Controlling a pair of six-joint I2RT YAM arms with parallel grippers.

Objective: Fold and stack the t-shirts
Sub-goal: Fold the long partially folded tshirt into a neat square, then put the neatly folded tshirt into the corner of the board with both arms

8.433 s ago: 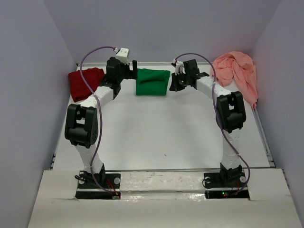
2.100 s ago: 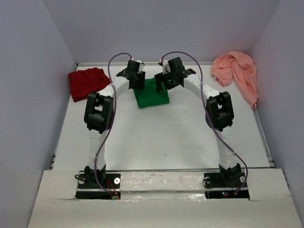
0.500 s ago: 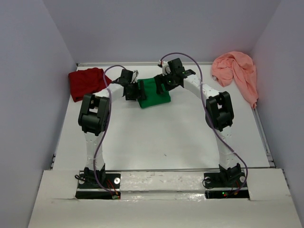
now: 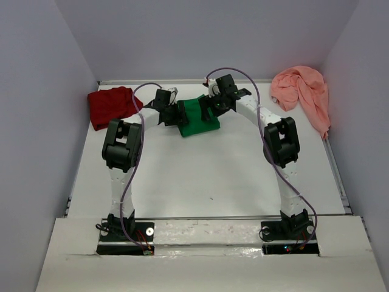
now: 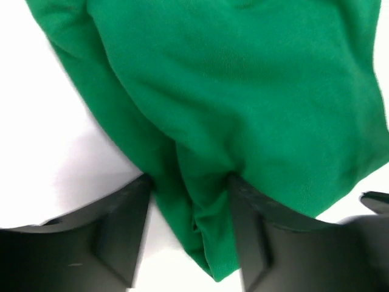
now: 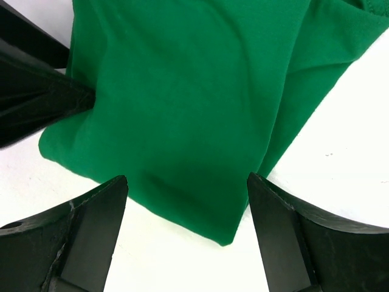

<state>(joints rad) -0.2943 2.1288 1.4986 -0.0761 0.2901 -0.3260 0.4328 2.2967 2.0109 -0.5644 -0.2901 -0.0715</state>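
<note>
- The left gripper (image 5: 189,182) had narrowed its jaws around a bunched edge of the green shirt (image 4: 199,118), at the table's (image 4: 213,176) mid-back. I could not tell if it gripped.
- The shirt had skewed slightly.
- The right gripper (image 6: 185,182) hovered wide open and empty over it; a lift for stacking seemed next.

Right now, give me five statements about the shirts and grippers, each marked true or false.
1. The green shirt lies between the other two shirts. True.
2. The dark red shirt is stacked on the green one. False: it lies apart, far left.
3. The right gripper is open over the green shirt. True.
4. The salmon-pink shirt is neatly folded. False: it sits crumpled, far right.
5. The left gripper is clear of all cloth. False: its fingers straddle a green fold.
</note>
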